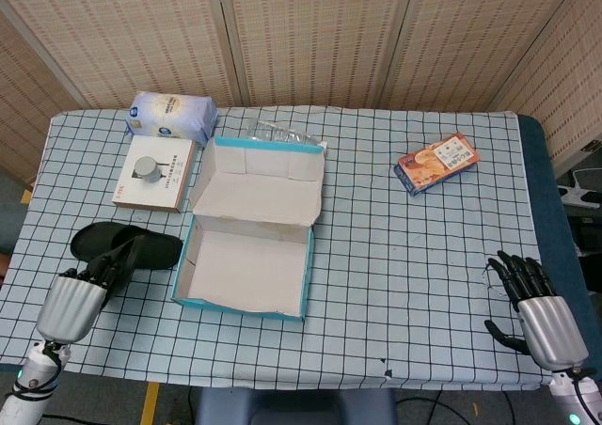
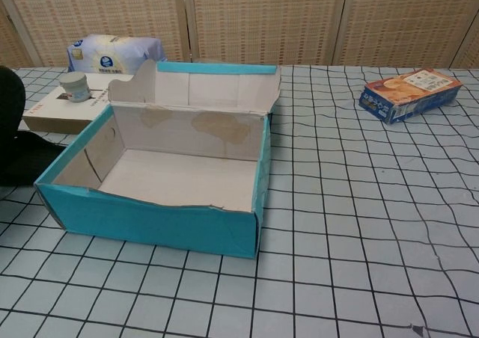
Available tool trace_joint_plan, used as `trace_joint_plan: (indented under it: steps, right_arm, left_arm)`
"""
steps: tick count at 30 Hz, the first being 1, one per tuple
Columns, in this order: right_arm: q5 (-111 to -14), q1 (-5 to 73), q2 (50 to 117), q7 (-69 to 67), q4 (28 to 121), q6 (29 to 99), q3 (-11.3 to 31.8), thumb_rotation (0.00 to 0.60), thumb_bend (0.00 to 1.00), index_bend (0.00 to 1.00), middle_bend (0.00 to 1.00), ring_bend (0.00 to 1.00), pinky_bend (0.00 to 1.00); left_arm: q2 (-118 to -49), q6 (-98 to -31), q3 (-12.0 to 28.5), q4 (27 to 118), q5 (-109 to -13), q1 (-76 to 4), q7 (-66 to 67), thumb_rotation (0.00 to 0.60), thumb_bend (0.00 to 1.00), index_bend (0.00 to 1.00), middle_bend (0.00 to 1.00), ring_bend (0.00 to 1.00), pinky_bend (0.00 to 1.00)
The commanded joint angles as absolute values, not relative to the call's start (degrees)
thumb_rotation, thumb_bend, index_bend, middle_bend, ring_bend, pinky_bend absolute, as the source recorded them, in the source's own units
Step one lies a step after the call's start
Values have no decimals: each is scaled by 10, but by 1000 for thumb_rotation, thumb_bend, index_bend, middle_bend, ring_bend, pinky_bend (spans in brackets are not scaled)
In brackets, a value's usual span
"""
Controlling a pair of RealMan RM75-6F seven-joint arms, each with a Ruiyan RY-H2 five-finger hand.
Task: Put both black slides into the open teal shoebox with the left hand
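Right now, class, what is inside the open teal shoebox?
Nothing shows inside the teal shoebox: its pale cardboard floor is bare in both views. Only the strip just behind its near wall is hidden in the chest view. Both black slides are outside, left of it.

Woven reed screen panels (image 1: 310, 35) behind, checked tablecloth (image 1: 404, 256), grey floor (image 1: 103, 401)

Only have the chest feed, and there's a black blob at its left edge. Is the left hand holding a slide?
Observer: Yes. The head view shows the left hand gripping one black slide, raised off the table left of the teal shoebox.
Operator: Where's the second one?
Observer: The other slide lies flat on the table just beyond the hand's fingers, beside the box's left wall.
Operator: And the right hand?
Observer: The right hand is at the near right table edge, fingers apart, holding nothing.
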State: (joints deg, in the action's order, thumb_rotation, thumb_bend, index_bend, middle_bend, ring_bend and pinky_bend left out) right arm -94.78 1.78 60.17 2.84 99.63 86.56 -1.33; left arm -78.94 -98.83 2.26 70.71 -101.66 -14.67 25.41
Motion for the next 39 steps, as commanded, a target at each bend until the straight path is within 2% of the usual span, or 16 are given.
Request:
trace_joint_plan:
  steps: [1, 5, 11, 13, 16, 27, 34, 39]
  right_arm:
    - [-949, 18, 602, 30, 998, 864, -14, 593, 157, 0, 0, 0, 0]
    - [-951, 19, 600, 30, 1001, 863, -15, 593, 157, 0, 0, 0, 0]
    - [-951, 19, 598, 26, 1002, 863, -16, 593, 157, 0, 0, 0, 0]
    - [-953, 19, 597, 21, 1002, 863, -16, 593, 157, 0, 0, 0, 0]
    - [-956, 17, 589, 8, 1002, 869, -18, 593, 157, 0, 0, 0, 0]
    - [-950, 19, 580, 1, 1007, 859, -21, 593, 158, 0, 0, 0, 0]
    - [-935, 23, 574, 1, 1012, 843, -20, 593, 157, 0, 0, 0, 0]
    - [-925, 26, 570, -3, 1015, 836, -18, 593, 157, 0, 0, 0, 0]
  left_arm:
    - [-794, -1032, 54, 704, -1041, -157, 281, 600, 702, 883, 1000, 926, 963]
    - [-782, -1055, 79, 753, -1072, -174, 320, 600, 705, 884, 1000, 926, 962]
    - [-772, -1033, 88, 808, -1094, -193, 362, 600, 705, 884, 1000, 927, 962]
    - [-771, -1015, 91, 833, -1104, -204, 382, 600, 705, 884, 1000, 927, 962]
    - [-787, -952, 101, 864, -1130, -249, 421, 600, 705, 884, 1000, 927, 963]
    - [-841, -824, 139, 874, -1145, -349, 487, 600, 704, 884, 1000, 929, 965]
    - [-858, -786, 182, 858, -1129, -403, 493, 600, 703, 884, 1000, 929, 963]
    - [-876, -765, 181, 828, -1121, -428, 493, 600, 703, 884, 1000, 929, 964]
